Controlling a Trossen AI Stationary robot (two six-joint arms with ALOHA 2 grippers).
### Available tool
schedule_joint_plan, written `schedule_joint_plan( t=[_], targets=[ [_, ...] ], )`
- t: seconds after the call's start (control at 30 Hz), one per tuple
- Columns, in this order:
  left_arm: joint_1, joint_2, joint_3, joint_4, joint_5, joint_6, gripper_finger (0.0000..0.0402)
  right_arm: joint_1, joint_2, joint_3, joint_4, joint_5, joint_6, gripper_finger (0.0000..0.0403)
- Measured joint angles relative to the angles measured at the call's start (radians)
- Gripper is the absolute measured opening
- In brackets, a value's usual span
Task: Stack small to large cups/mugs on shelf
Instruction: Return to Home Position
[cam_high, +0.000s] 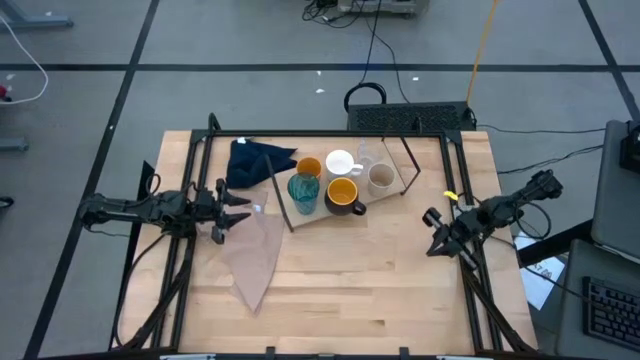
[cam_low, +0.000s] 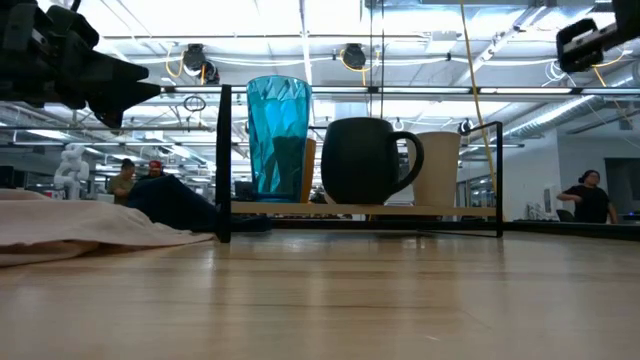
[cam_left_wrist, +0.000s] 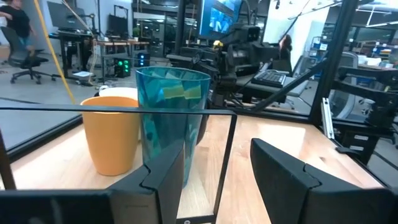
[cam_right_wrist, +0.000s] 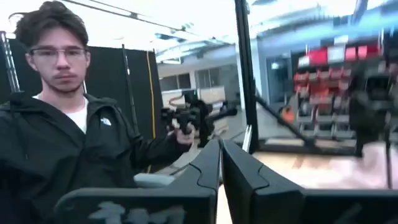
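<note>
The shelf (cam_high: 385, 192), a light-wood board with black rod ends, lies flat on the table and carries all the cups. On it stand the teal tumbler (cam_high: 303, 192), the dark mug with orange inside (cam_high: 343, 193), the small orange cup (cam_high: 309, 167), the white mug (cam_high: 340, 162), the clear cup (cam_high: 368, 155) and the grey-beige cup (cam_high: 381, 178). My left gripper (cam_high: 240, 209) hovers open just left of the shelf, its fingers pointing at the teal tumbler (cam_left_wrist: 171, 118). My right gripper (cam_high: 432, 234) waits shut, right of the shelf.
A dark blue cloth (cam_high: 255, 160) lies bunched at the shelf's far left corner. A pinkish-beige cloth (cam_high: 255, 250) spreads over the table below my left gripper. The near half of the table (cam_high: 370, 290) is mostly bare wood. A person in a black jacket (cam_right_wrist: 56, 143) shows beyond the table.
</note>
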Motion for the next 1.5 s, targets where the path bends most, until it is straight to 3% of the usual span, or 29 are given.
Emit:
schedule_joint_plan(
  t=[0.23,0.4,0.63,0.8,1.03,1.27,1.5],
  targets=[
    [0.000,0.000,0.000,0.003,-0.012,-0.023,0.0184,0.000,0.017,-0.021,0.004,-0.112,0.090,0.0009],
    [0.000,0.000,0.000,0.007,-0.019,-0.027,0.0184,-0.005,0.021,-0.058,0.004,-0.128,0.035,0.0009],
    [0.000,0.000,-0.001,0.016,-0.031,-0.030,0.0184,-0.077,0.022,-0.064,-0.079,0.035,-0.028,0.0009],
    [0.000,0.000,-0.001,0.018,-0.031,-0.031,0.0184,-0.176,0.021,-0.065,-0.077,0.036,-0.091,0.0009],
    [0.000,0.000,-0.001,0.011,-0.030,-0.030,0.0184,-0.403,0.022,-0.066,-0.102,0.056,-0.094,0.0009],
    [0.000,0.000,0.000,0.008,-0.027,-0.023,0.0184,-0.609,0.023,-0.067,-0.146,-0.027,-0.063,0.0009],
    [0.000,0.000,0.000,0.003,-0.004,-0.027,0.0184,-0.688,0.030,-0.067,-0.153,-0.078,-0.030,0.0009]
  ],
)
